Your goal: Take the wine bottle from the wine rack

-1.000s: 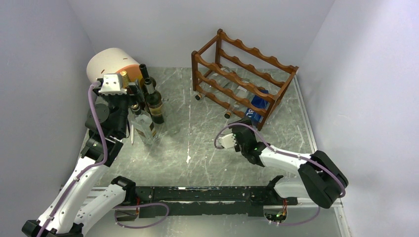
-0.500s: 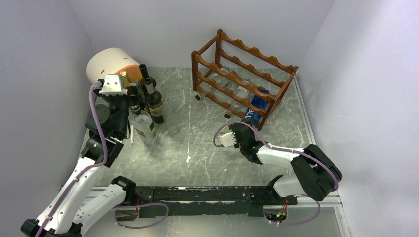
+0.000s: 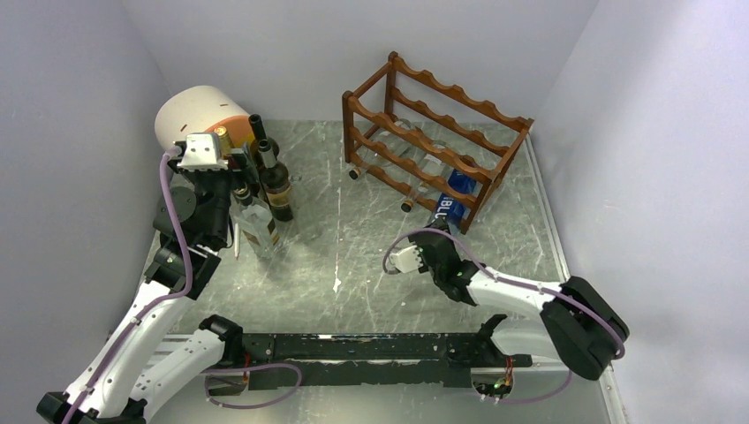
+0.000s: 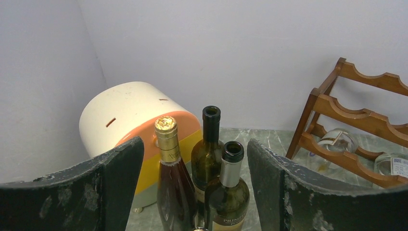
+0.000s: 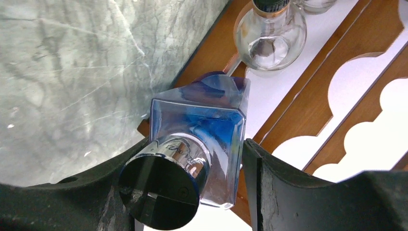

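The wine rack (image 3: 459, 94) is reddish-brown wood and stands at the back right; its rails (image 5: 308, 96) fill the right wrist view. A blue square wine bottle (image 3: 448, 206) with a black cap pokes neck-first out of the rack's lowest tier at the front right. My right gripper (image 3: 438, 238) is shut on this blue bottle (image 5: 204, 125). The cap and neck lie against the left finger (image 5: 103, 192), and the right finger (image 5: 274, 187) sits by the bottle's shoulder. My left gripper (image 3: 238, 172) is far off at the left, open (image 4: 195, 192) and holding nothing.
Clear glass bottles (image 3: 415, 155) lie in the rack beside the blue one, one showing close by (image 5: 270, 33). Three wine bottles (image 4: 211, 168) stand grouped before the left gripper, near a white and orange rounded appliance (image 3: 199, 115). Grey walls close in on three sides.
My right gripper has closed on the blue bottle's neck and drawn back toward me, sliding the bottle partly out of the rack. The left arm has not moved.
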